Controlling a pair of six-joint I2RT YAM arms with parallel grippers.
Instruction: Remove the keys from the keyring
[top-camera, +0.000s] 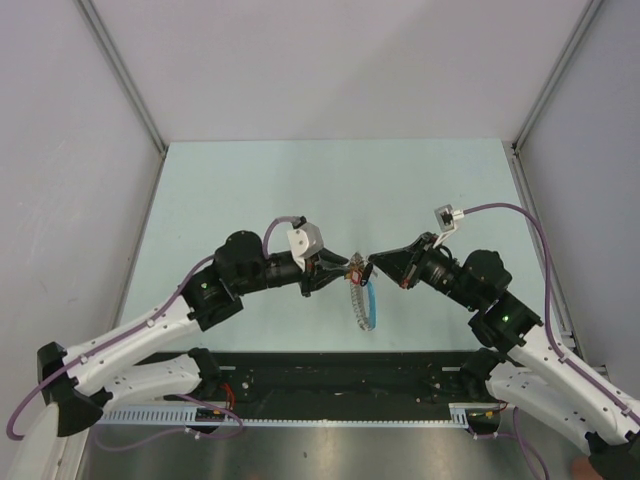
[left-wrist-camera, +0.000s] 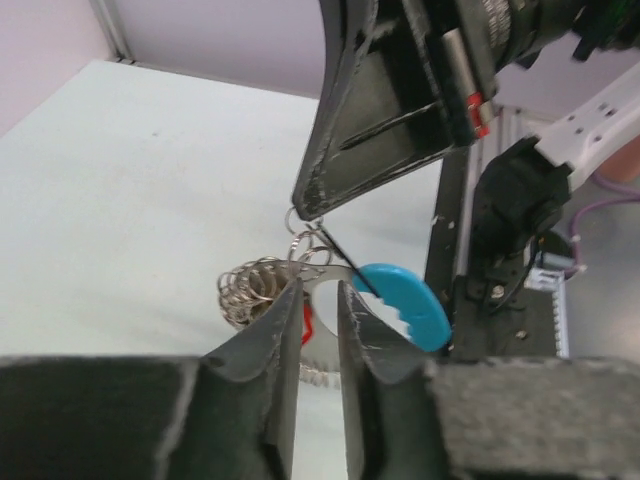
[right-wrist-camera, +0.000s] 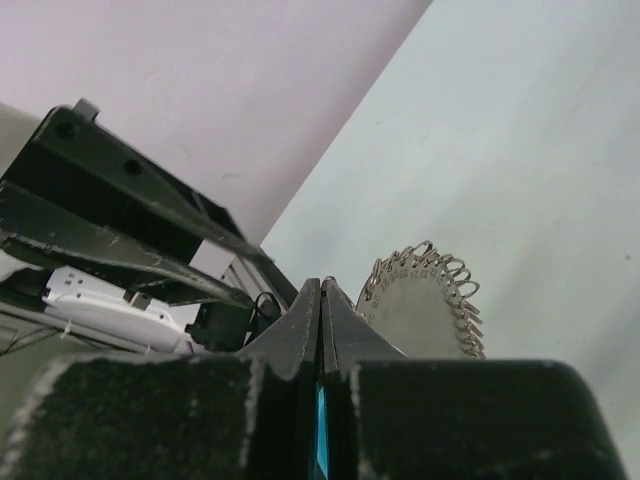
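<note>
- Left gripper (top-camera: 346, 272) is pinching the keyring (top-camera: 358, 304), jaws nearly closed (red key (left-wrist-camera: 308, 326) showing between them).
- Right gripper (top-camera: 373, 264) is clamping its upper end, jaws closed.
- Keyring is dangling mid-table (top-camera: 250, 190), long axis pointing toward the bases.

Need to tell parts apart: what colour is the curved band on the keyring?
The band is light blue, clearest in the left wrist view.

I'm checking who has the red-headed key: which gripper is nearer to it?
Left. The red-headed key sits between the fingers of the left gripper, on the keyring; the right gripper pinches the keyring just above it.
</note>
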